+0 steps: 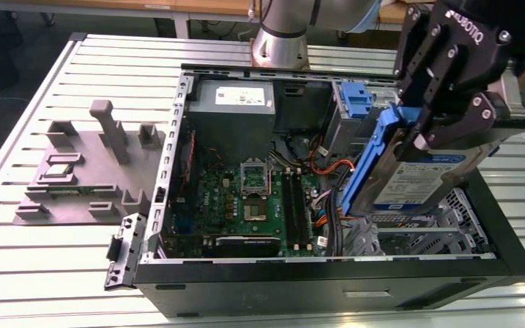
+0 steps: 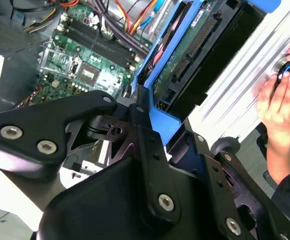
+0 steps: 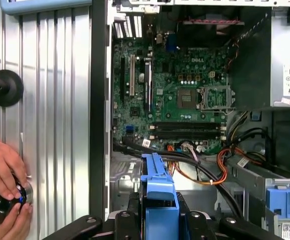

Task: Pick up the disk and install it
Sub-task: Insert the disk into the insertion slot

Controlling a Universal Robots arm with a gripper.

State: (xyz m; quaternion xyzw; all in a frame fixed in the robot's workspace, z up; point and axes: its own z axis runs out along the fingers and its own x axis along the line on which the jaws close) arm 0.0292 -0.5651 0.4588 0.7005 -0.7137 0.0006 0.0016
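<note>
Gripper (image 1: 424, 133) was clamped on the hard drive (image 1: 415, 183) at its blue side rails (image 1: 369, 160), holding it tilted and clear of the case. The metal drive cage (image 1: 407, 236) sat just below the gripper, with the motherboard (image 1: 253, 198) lower and off to one side. A person's hand (image 3: 4, 175) was on the table beyond the case wall.
</note>
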